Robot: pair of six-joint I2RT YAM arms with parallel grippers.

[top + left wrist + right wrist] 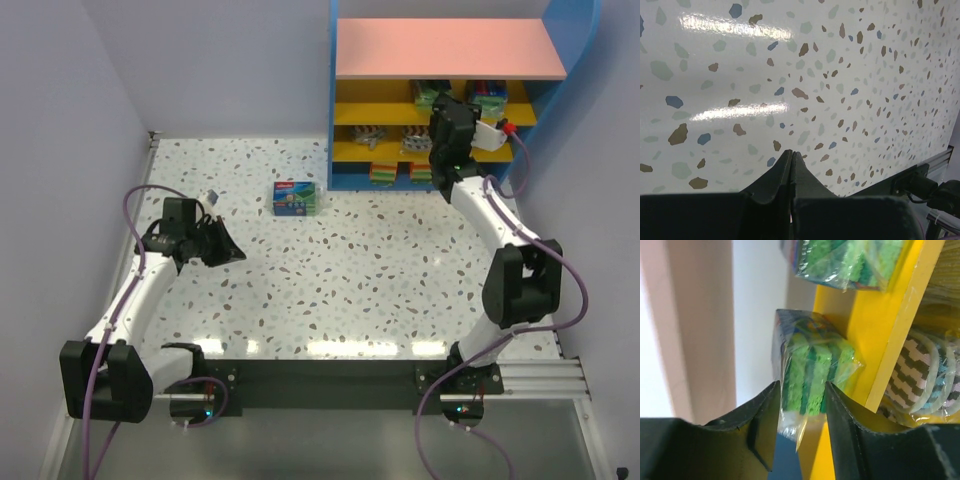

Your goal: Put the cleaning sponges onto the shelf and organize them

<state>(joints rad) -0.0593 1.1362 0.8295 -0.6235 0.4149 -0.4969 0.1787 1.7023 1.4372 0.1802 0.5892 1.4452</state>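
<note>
While the right gripper (801, 385) is straddling a green sponge pack (815, 360) on the shelf (875, 330) ahead, the left gripper (791, 152) is hanging pinched together, empty.
Its partner's fingers (760, 425) are sitting parted beside the pack; gripping or not, I cannot tell. Light, squashy, slick: pinching gently across its flat sides is looking wisest.

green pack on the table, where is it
In the top view the green pack lies alone on the speckled table, left of centre toward the far side, just to the left of the front left corner of the shelf.
</note>
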